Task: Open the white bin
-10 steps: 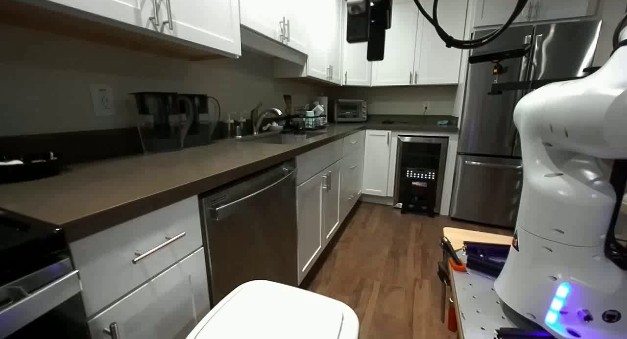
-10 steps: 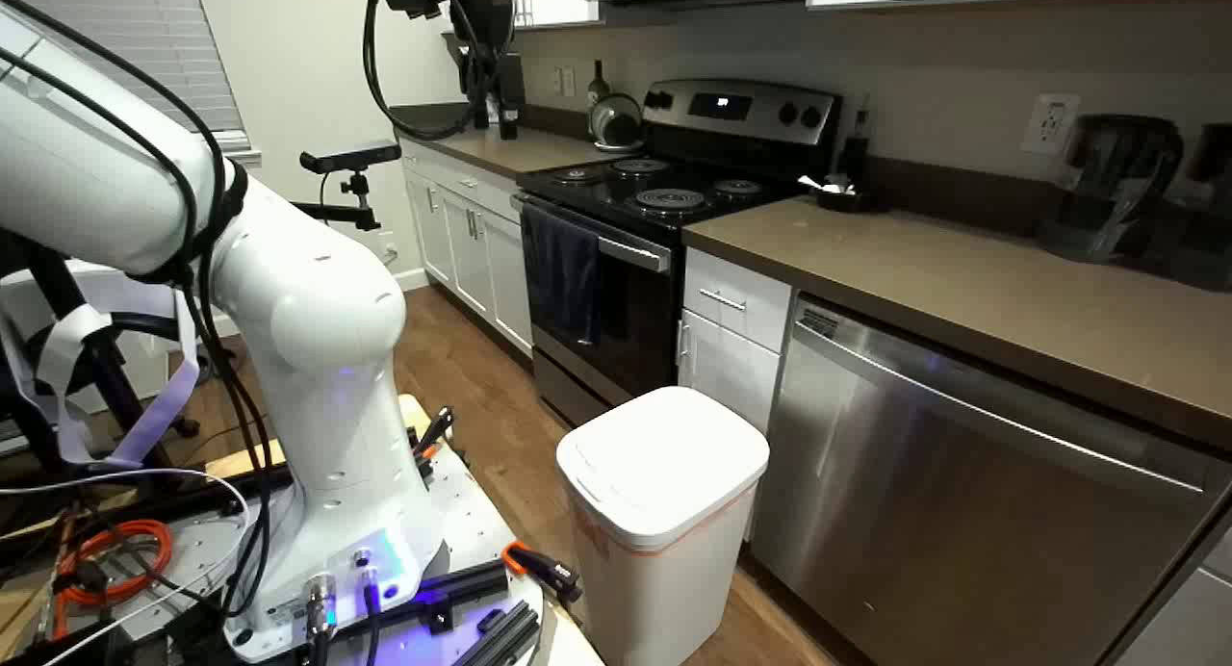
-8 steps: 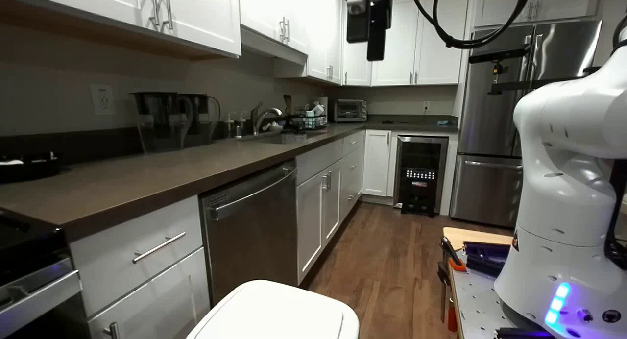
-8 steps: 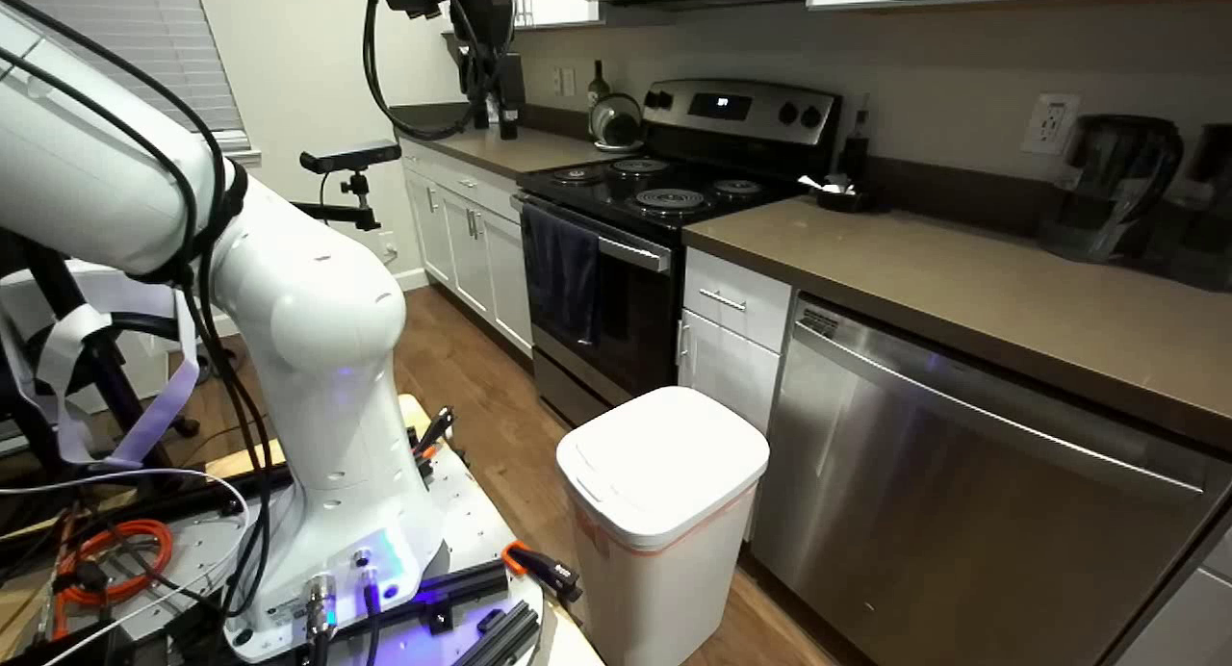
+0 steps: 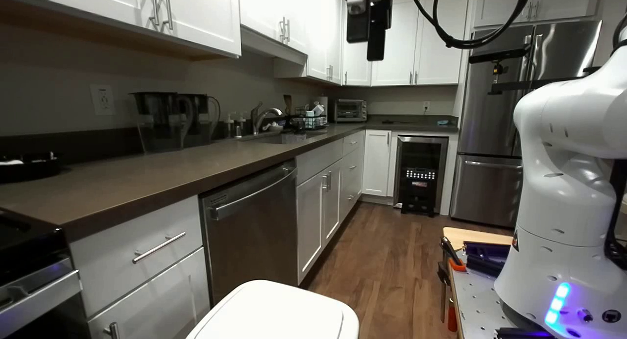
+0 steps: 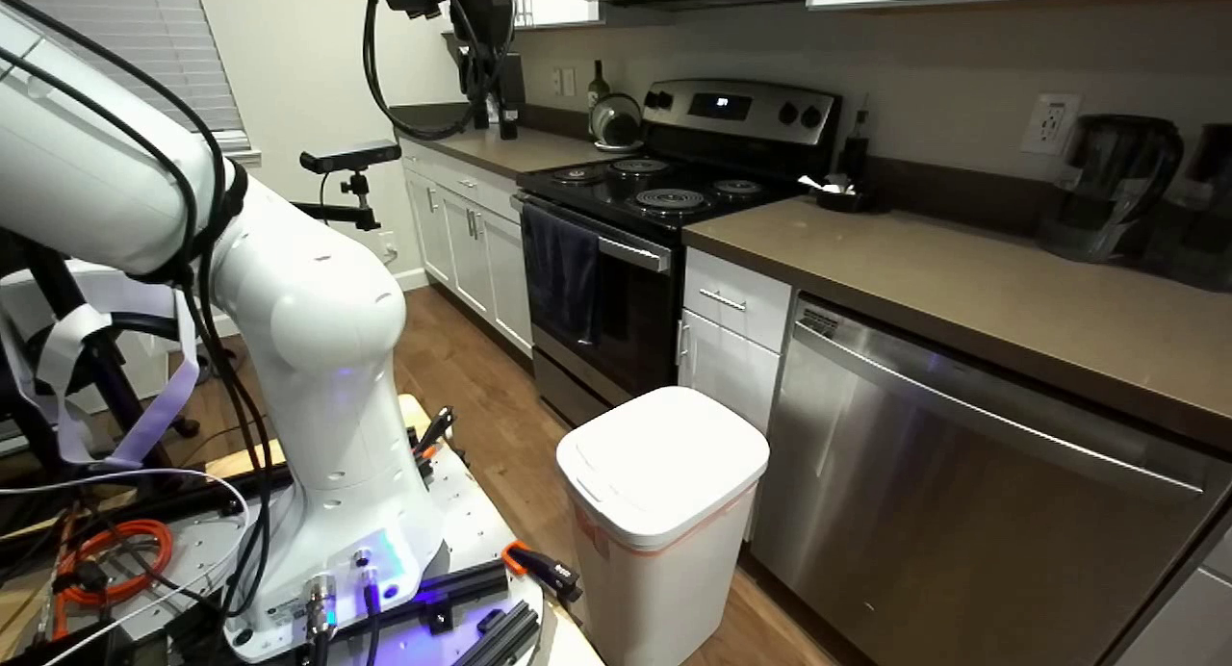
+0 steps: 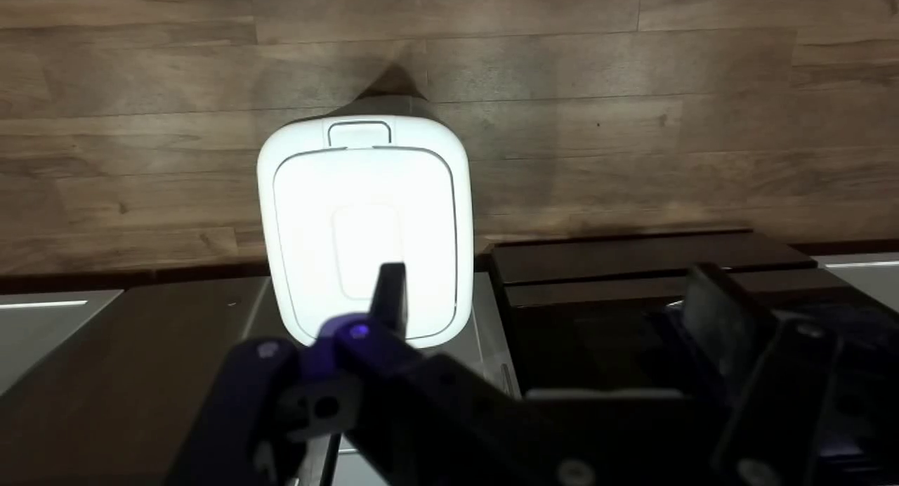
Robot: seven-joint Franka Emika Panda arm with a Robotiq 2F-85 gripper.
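The white bin stands on the floor with its flat lid shut. Its lid shows in both exterior views [image 5: 281, 312] [image 6: 664, 459] and in the wrist view [image 7: 365, 191]. A small outlined tab [image 7: 359, 133] sits at one short edge of the lid in the wrist view. My gripper [image 7: 548, 275] is open, with its two fingers wide apart and nothing between them. In the wrist view one finger [image 7: 388, 296] overlaps the lid picture. In both exterior views the gripper [image 5: 371, 42] [image 6: 496, 113] hangs high, well above the bin.
The bin stands close to the dishwasher [image 6: 924, 493] and the white cabinet, below the counter [image 6: 962, 291]. The stove [image 6: 616, 291] is nearby. The robot's table [image 6: 481, 522] with tools stands on the bin's opposite side. A camera on a mount [image 6: 351, 156] stands near the arm.
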